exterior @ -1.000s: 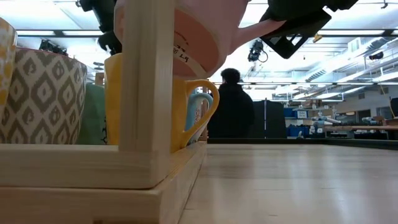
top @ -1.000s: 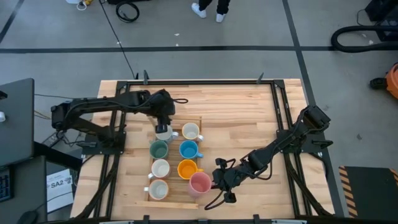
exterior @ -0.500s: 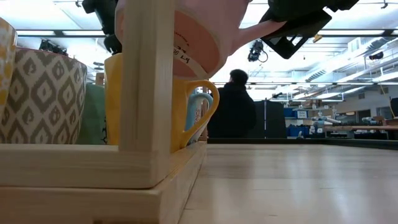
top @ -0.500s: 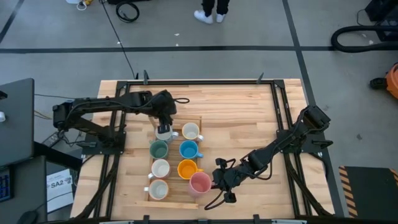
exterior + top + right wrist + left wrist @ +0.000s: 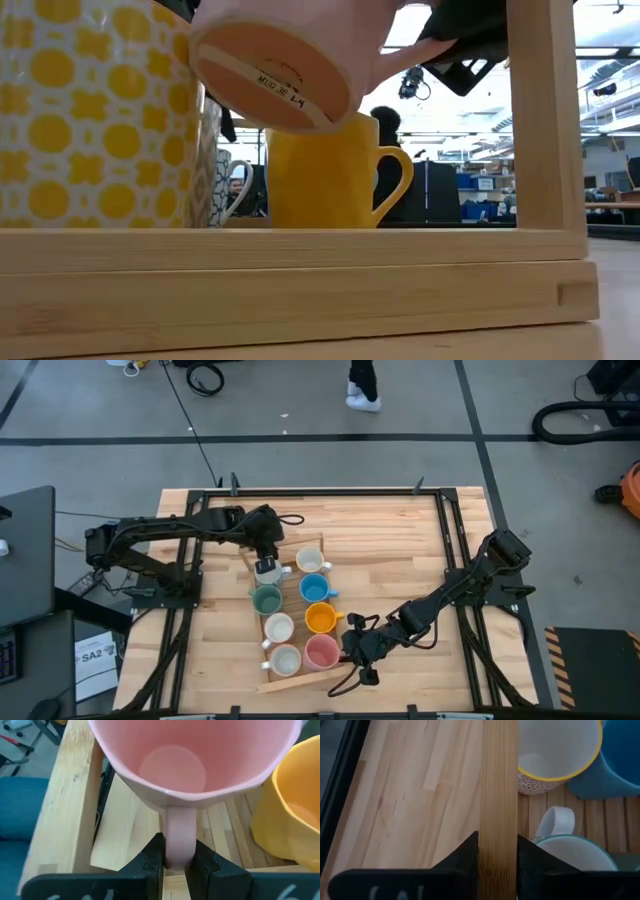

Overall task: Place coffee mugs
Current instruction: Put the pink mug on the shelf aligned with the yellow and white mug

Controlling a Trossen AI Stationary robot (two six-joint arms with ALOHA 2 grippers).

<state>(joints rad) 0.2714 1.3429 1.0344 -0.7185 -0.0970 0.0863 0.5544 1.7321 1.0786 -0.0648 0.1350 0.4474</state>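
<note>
Pink mug (image 5: 192, 765) handle between right jaws

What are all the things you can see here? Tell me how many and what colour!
table: one, light wood, under everything
wooden tray: one, pale wood, skewed on the table's middle
white mugs: four, white inside, three in the tray's left column, one at the far end of the right column
teal mug: one, teal-green, left column
blue mug: one, bright blue, right column
orange mug: one, orange, right column
pink mug: one, pink, tilted above the tray's near right corner
person: one, dark trousers, white shoe, floor beyond the table
left pincer: one, dark, clamped on the tray's rail
right pincer: one, dark, clamped on the pink mug's handle
</note>
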